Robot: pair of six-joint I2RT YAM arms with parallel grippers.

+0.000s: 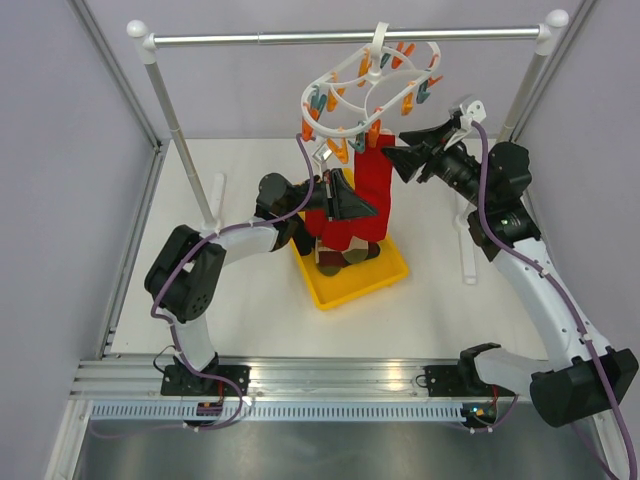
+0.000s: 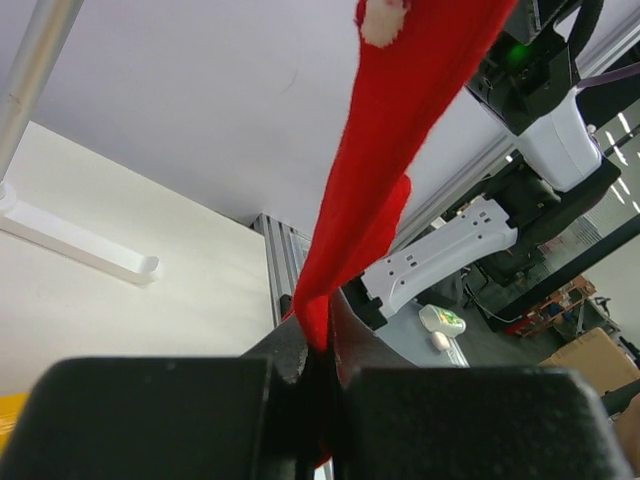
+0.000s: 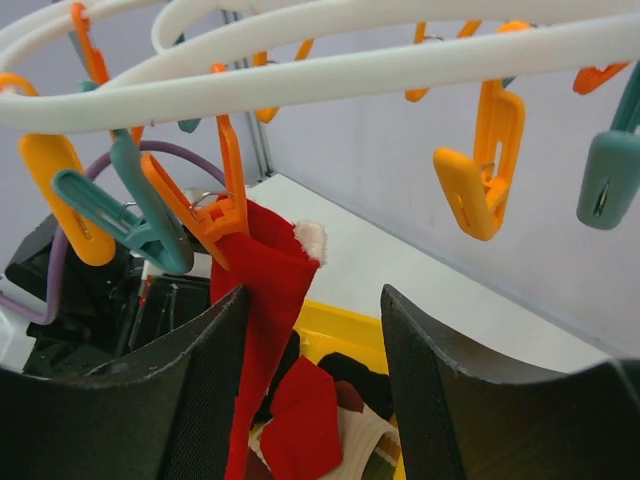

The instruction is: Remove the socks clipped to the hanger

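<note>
Left gripper (image 2: 318,375) is clamped on the red sock (image 1: 372,185), which hangs from an orange clip (image 3: 235,208) on the hanger (image 3: 300,82). Right gripper (image 1: 405,160) gapes at the sock's 3 o'clock. At the hanger's 6 o'clock, the yellow tray (image 1: 335,292) holds loose socks (image 3: 300,420): red, black, patterned.

grips a red sock (image 2: 400,170) at bottom centre, black fingers of the left gripper (image 2: 318,375) pressed together on the fabric. stretched taut up and right to the top edge, small white patch (image 2: 383,22) near the top. behind, at left: metal pole (image 2: 30,70), white base bar (image 2: 80,245) lying on the pale table (image 2: 120,330). at right: white-and-black arm (image 2: 450,250), green light (image 2: 517,52) glowing.
</note>
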